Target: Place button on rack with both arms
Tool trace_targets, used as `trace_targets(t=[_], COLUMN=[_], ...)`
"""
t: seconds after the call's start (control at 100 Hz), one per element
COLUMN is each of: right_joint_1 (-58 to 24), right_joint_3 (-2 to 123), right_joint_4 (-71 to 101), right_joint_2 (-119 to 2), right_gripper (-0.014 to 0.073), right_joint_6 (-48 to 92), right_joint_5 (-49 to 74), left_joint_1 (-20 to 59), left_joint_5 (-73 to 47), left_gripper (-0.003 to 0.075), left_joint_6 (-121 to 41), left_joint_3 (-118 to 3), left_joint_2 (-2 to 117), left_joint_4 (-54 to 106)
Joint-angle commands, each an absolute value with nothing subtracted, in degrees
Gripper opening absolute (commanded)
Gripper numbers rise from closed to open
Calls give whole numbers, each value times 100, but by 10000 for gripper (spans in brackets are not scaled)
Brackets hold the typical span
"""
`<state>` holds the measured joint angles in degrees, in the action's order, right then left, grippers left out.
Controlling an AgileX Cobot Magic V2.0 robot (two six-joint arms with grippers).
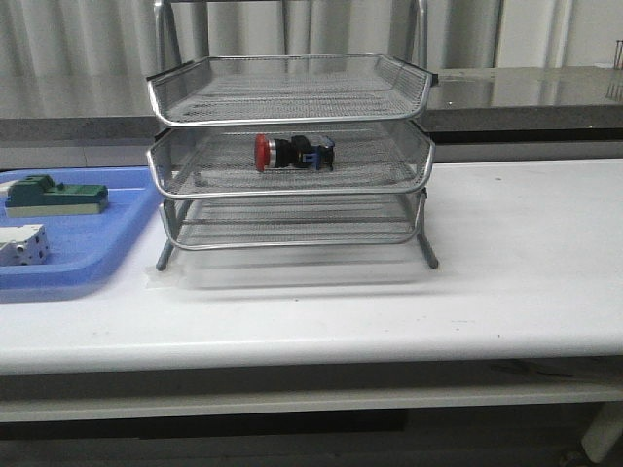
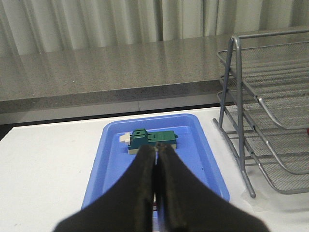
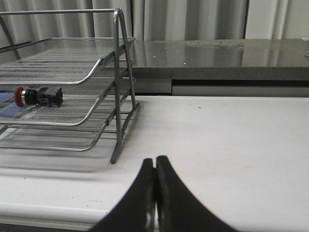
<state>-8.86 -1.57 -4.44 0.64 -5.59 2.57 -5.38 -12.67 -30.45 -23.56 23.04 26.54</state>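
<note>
The button (image 1: 292, 153) lies on its side in the middle tray of the silver wire rack (image 1: 165, 102), red cap to the left; it also shows in the right wrist view (image 3: 37, 96). Neither arm appears in the front view. My left gripper (image 2: 157, 149) is shut with nothing held, hovering over the blue tray (image 2: 108, 169), with the rack (image 2: 239, 111) off to one side. My right gripper (image 3: 155, 160) is shut and empty above the bare table near the rack's foot (image 3: 114, 159).
A flat blue tray (image 1: 117, 248) sits left of the rack, holding a green block (image 1: 54, 195) and a white block (image 1: 21, 243). The green block (image 2: 153, 140) lies just beyond my left fingertips. A grey counter (image 1: 526, 92) runs behind the white table.
</note>
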Motion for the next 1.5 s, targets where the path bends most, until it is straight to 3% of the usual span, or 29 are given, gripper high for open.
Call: trace_targets(t=[0.0,1.26,1.49], right_joint_1=[-858,-858,-858], right_joint_3=[-61,-61,-61], right_joint_4=[-512,-512,-512], right_joint_2=[164,164,164], right_gripper=[-66,-66,-66], right_joint_6=[-565,-565,-565], right_joint_5=[-242,-242,-242], left_joint_1=[-506,-506,-223], left_joint_5=[-887,-819,-772], left_gripper=[-20,-20,-20], left_joint_6=[-3041,-3014,-787], left_joint_3=[-2507,-2481,-2247], left_joint_2=[2341,2341,2158], left_joint_4=[2741,2718,619])
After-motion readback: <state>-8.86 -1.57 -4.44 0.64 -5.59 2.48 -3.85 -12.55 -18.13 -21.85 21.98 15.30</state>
